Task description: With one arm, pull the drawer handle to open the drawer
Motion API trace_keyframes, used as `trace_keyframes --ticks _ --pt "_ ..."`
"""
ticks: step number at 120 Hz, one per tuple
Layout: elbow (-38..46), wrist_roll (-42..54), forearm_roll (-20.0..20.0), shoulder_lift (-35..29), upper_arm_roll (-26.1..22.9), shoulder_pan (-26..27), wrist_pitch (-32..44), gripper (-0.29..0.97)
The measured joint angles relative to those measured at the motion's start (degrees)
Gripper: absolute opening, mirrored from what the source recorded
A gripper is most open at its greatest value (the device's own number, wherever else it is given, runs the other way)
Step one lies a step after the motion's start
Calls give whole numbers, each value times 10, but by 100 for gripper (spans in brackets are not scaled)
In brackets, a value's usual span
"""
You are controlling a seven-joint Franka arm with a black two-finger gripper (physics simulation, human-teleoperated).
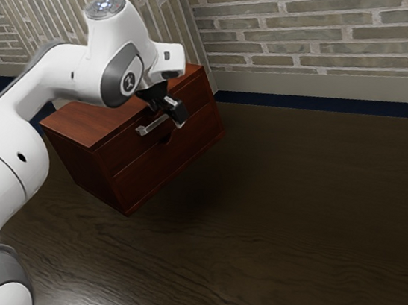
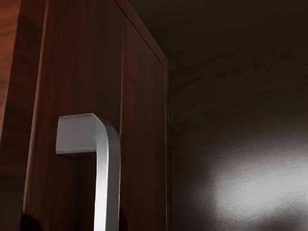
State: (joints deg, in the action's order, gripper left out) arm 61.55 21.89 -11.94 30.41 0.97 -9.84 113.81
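A red-brown wooden cabinet [image 1: 95, 122] with two stacked drawers stands on the dark floor at the exterior view's left. The upper drawer [image 1: 129, 126] carries a silver bar handle [image 1: 152, 128]; its front looks flush with the lower drawer front [image 1: 167, 157]. My black gripper [image 1: 173, 112] reaches down from the white arm and sits at the end of the handle nearer the exterior view's right. In the wrist view the handle [image 2: 103, 168] runs close under my hand, standing off the drawer front [image 2: 82, 72].
A brick wall [image 1: 306, 11] with a pale baseboard runs behind the cabinet. Dark wood-grain floor [image 1: 295, 216] spreads out in front of the drawers and to the exterior view's right. My white arm [image 1: 11, 170] crosses above the cabinet's left side.
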Motion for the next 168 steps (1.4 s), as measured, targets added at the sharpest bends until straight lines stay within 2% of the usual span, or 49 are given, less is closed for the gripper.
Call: trace_keyframes --ticks 42,90,168 --pt "0 12 4 9 -1 0 2 50" --pt "1 0 27 7 -6 10 -15 51" --pt "5 -29 37 -1 -4 65 -56 48"
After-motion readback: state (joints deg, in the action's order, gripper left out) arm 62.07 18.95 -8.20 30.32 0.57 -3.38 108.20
